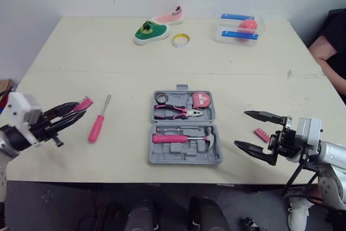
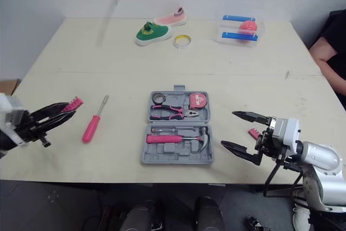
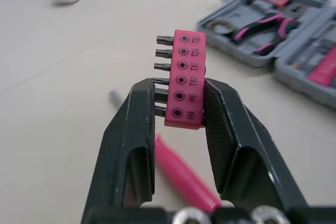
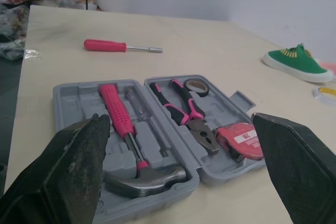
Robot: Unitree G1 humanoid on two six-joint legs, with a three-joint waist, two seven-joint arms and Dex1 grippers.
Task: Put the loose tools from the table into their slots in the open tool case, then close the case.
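The grey tool case [image 1: 184, 128] lies open at the table's middle front, holding a pink hammer [image 1: 181, 138], pliers [image 1: 175, 112], a tape measure [image 1: 203, 99] and a tape roll [image 1: 161, 97]. A pink screwdriver [image 1: 98, 123] lies loose on the table left of the case. My left gripper [image 1: 73, 113] hovers further left, shut on a pink bit holder [image 3: 182, 80] that sticks out past its fingertips. A second pink bit holder [image 1: 262, 134] lies right of the case, beside my right gripper [image 1: 253, 131], which is open with nothing between its fingers.
At the table's far side sit a green shoe [image 1: 151, 32], a pink shoe [image 1: 170, 17], a yellow tape ring [image 1: 180, 40] and a clear box with a pink ball [image 1: 240, 28]. A person's arm [image 1: 330, 52] shows at the right edge.
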